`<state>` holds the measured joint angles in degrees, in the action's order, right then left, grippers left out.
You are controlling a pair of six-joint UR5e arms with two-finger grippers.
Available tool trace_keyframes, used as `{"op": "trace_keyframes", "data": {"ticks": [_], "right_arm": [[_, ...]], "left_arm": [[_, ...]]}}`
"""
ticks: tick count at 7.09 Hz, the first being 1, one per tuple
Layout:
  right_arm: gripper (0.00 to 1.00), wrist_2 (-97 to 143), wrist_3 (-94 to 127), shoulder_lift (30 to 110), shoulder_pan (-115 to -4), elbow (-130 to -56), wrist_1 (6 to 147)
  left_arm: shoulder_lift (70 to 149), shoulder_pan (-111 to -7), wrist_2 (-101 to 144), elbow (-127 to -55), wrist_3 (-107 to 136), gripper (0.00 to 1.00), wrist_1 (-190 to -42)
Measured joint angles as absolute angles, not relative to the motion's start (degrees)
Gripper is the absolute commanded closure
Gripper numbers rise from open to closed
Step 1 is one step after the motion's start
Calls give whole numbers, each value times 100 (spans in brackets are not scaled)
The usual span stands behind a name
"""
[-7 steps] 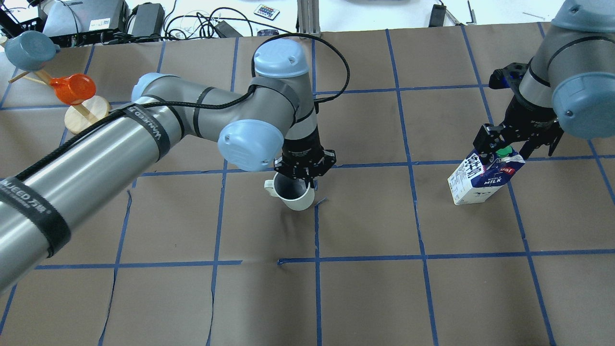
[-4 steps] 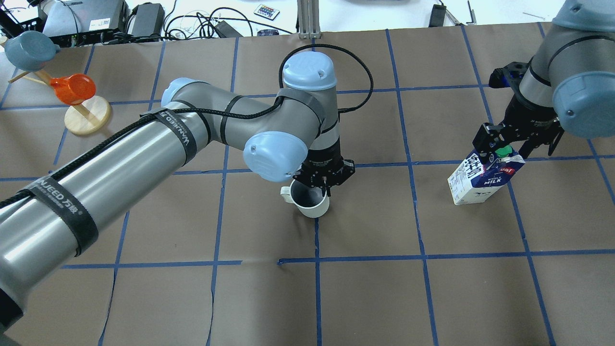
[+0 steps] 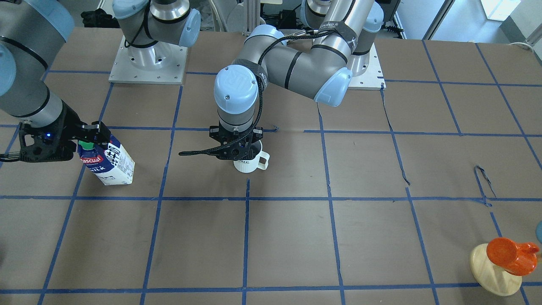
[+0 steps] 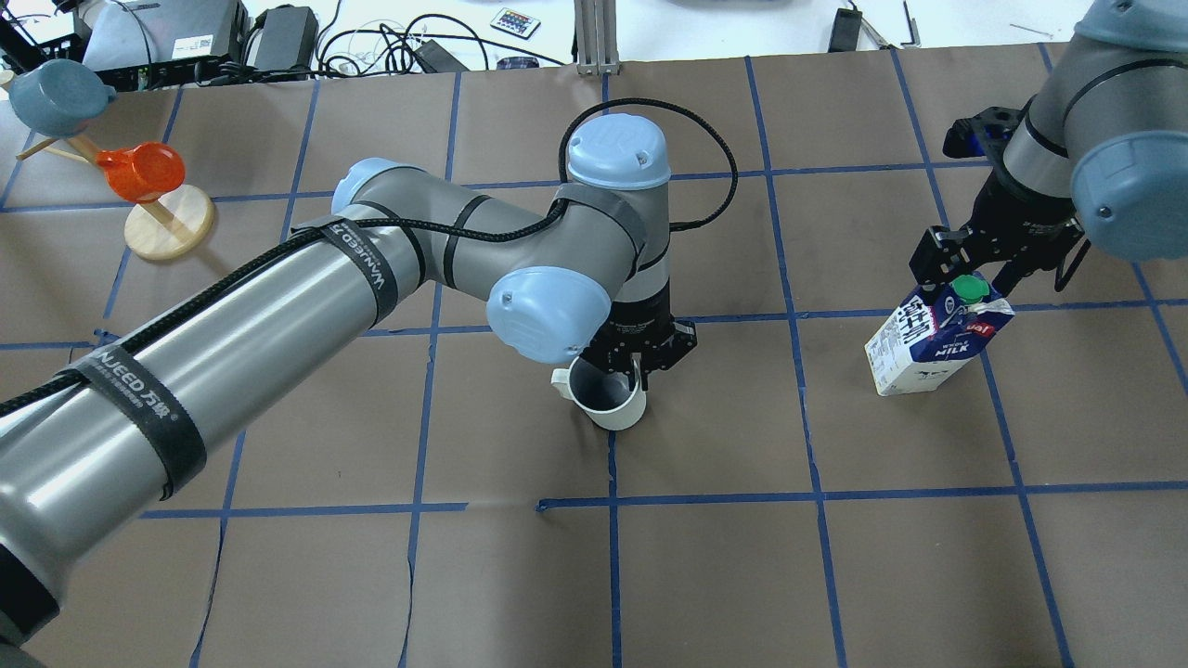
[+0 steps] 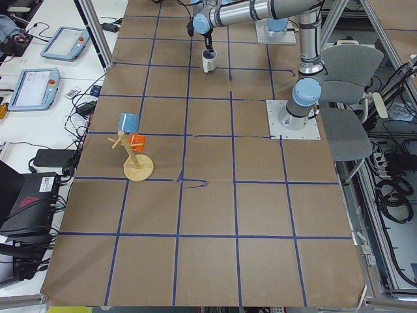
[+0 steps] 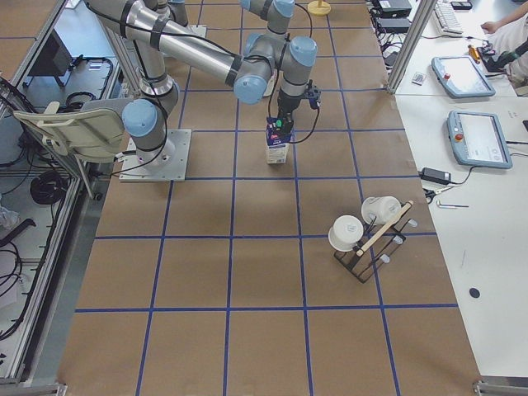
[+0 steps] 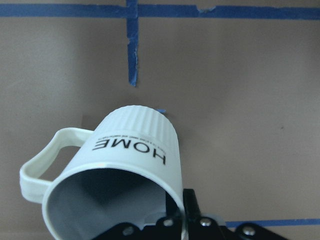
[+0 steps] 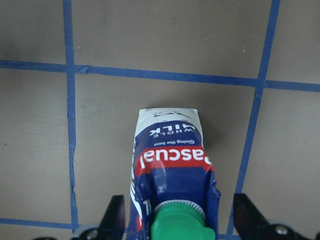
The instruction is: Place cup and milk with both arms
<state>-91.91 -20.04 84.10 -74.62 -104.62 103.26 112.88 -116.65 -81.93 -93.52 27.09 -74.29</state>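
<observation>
Right now, in the overhead view, the left gripper (image 4: 640, 366) is at the centre of the frame. It pinches the upper-right part of the rim of the cup (image 4: 608, 404), with one finger inside the dark interior and one outside. I'd say that rim hold is meant to keep the mug's mouth up and its handle free, pointing towards the left of the frame. In the wrist view the cup sits just ahead of the gripper, leaning a little. I cannot tell whether its base touches the brown surface (image 4: 742, 557).

At the right of the frame the milk (image 4: 928, 348) stands on the surface on its own base. The right gripper (image 4: 967, 271) hovers just above the green cap, fingers spread wide either side of the gable and touching nothing. To me that looks like a carton about to be gripped.
</observation>
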Motion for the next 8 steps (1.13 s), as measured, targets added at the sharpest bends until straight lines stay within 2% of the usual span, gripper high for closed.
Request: {"op": "trace_keyframes", "data": {"ticks": [1,2,4,6,8], "right_arm": [[68,-9187,-2004,8410,-7462,-10457,10332],[72,-9187,-2002,8409,-7462,-10440,10334],[78,-9194,-1996,8408,-7462,-10348,10327],[78,-9173,-1893,8413,-7489,-10168,10224],[79,-8892,-1092,8389,-7752,-9667,9718]], "left_arm": [[11177,-11594,-8240,-9334,2659,0,-7476],[11024,-11457,-8335,-9304,2573,2,-7527],[10517,-11074,-8493,-9288,1975,0,-7797],[9882,-10566,-8583,-9283,1549,0,-7929],[9350,-10100,-8913,-9281,1000,0,-8013]]}}
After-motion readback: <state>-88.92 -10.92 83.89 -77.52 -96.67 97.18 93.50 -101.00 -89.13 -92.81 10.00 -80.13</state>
